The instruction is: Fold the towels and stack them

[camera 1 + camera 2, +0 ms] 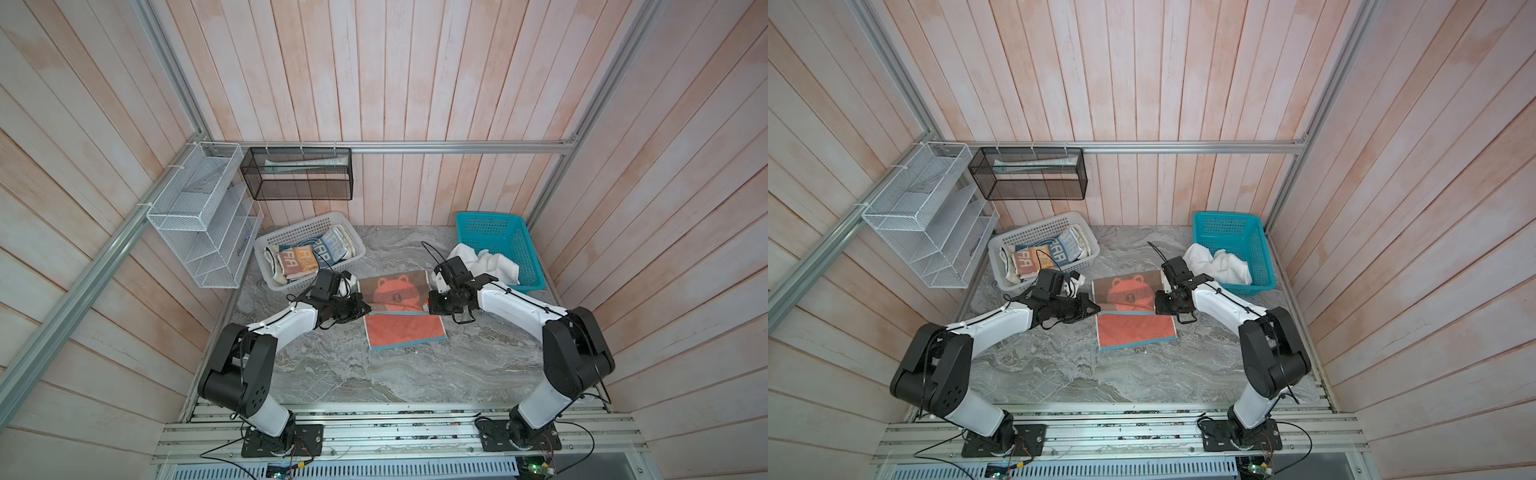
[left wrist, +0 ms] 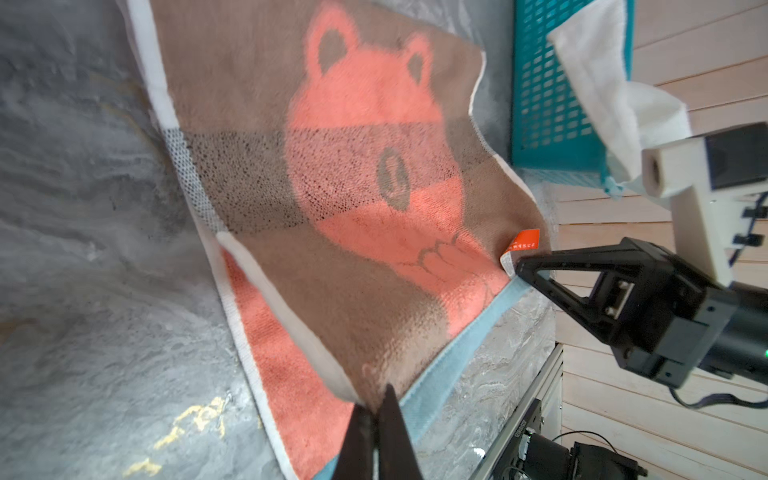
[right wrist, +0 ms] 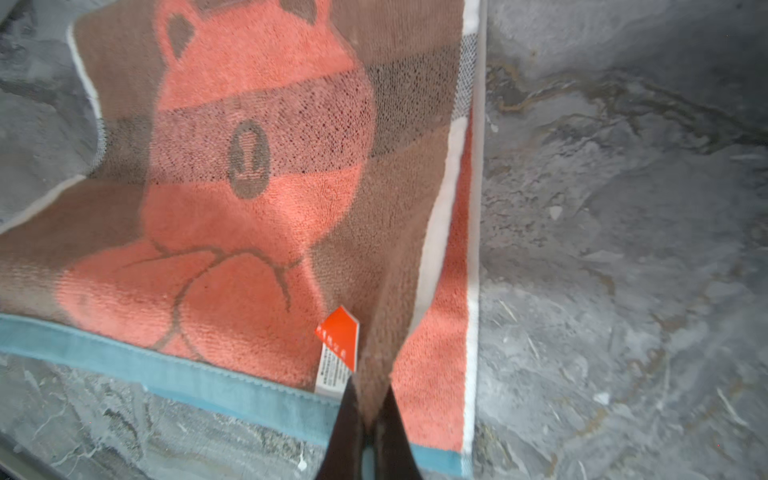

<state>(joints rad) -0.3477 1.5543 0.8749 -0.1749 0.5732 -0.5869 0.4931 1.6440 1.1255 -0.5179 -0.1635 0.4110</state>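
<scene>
— Black fingertips of the right gripper [image 3: 368, 417] sit closest, pinched together on a corner of the salmon-brown towel [image 3: 249, 208]. Can you read that tag [image 3: 338, 349] beside them?
— Orange above, white below, with tiny print on both. It's too small to read.
— And the left gripper [image 2: 376, 409]?
— Clamped tight on the opposite corner. That towel lies in the middle of the table [image 1: 374, 374], its bear-printed flap raised over an orange layer edged in light blue.
— Any other lettering?
— Big block letters, something like "AA", on the lettered towel [image 1: 299, 255] in the white basket [image 1: 299, 226]. The rest is folded out of sight.
— And the surroundings?
— Behind the right gripper, a white towel [image 1: 490, 264] spills over the rim of the teal basket [image 1: 490, 226]. On the walls hang a white rack [image 1: 195, 216] and a black rack [image 1: 297, 191], which holds something I can't make out.
</scene>
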